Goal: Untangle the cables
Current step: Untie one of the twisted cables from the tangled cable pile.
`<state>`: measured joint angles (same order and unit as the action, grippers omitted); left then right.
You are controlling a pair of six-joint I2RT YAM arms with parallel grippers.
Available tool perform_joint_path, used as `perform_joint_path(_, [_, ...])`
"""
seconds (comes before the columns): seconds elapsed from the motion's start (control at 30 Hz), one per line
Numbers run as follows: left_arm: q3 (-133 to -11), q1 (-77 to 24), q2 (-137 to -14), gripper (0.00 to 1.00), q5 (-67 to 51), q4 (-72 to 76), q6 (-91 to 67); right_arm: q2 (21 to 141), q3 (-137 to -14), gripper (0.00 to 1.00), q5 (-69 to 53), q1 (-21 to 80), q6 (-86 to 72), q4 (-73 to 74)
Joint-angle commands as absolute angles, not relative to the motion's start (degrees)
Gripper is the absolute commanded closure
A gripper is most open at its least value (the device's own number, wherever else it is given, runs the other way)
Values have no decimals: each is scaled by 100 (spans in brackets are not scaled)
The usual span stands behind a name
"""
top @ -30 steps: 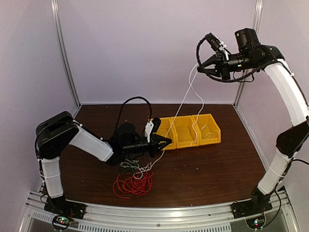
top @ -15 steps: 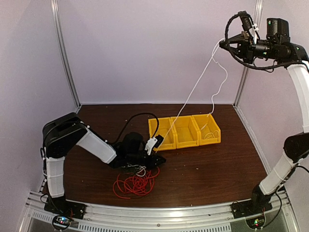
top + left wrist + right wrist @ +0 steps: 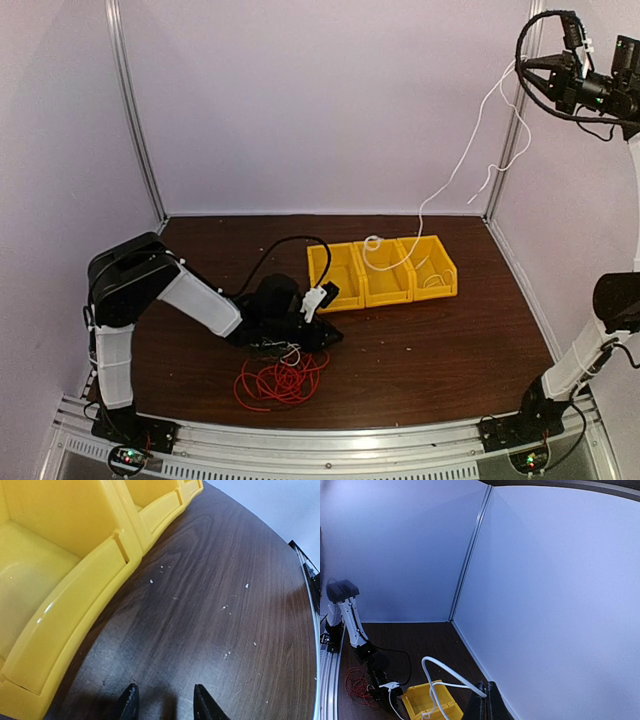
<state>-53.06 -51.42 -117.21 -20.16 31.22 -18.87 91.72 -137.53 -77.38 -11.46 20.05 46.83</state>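
White cable (image 3: 421, 215): light, limp, slick. It runs from the bins (image 3: 440, 290) up to my right fingers (image 3: 493, 705), pinched shut on it, high. Red cable (image 3: 278, 382) coil sits on the tabletop (image 3: 430, 350) beside my left fingers (image 3: 131, 702), part-open, nothing between them. Grip single strands, not bundles.

Lighting's soft and even from overhead, walls (image 3: 330, 100) go pale lilac. Top view's kinda grainy, dark table (image 3: 450, 340) swallows shadows. Left wrist cam: fisheye bends the yellow bins (image 3: 60, 580), slight sheen on the rim, left gripper (image 3: 164, 705) sits in its own shadow. Right wrist cam's bluish, right gripper (image 3: 486, 702) a black silhouette, white cable (image 3: 445, 672) blown out.
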Motion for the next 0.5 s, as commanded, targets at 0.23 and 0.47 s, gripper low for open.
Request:
perform_joint_path(0.23, [-5055, -5106, -11240, 63, -1854, 3134, -1682, 9118, -13575, 100, -7849, -1230, 1847, 4417])
perform_joint_path(0.47, [-4952, -5113, -10681, 62, -2092, 3260, -1454, 8877, -12562, 100, -7353, -1230, 1184, 3312])
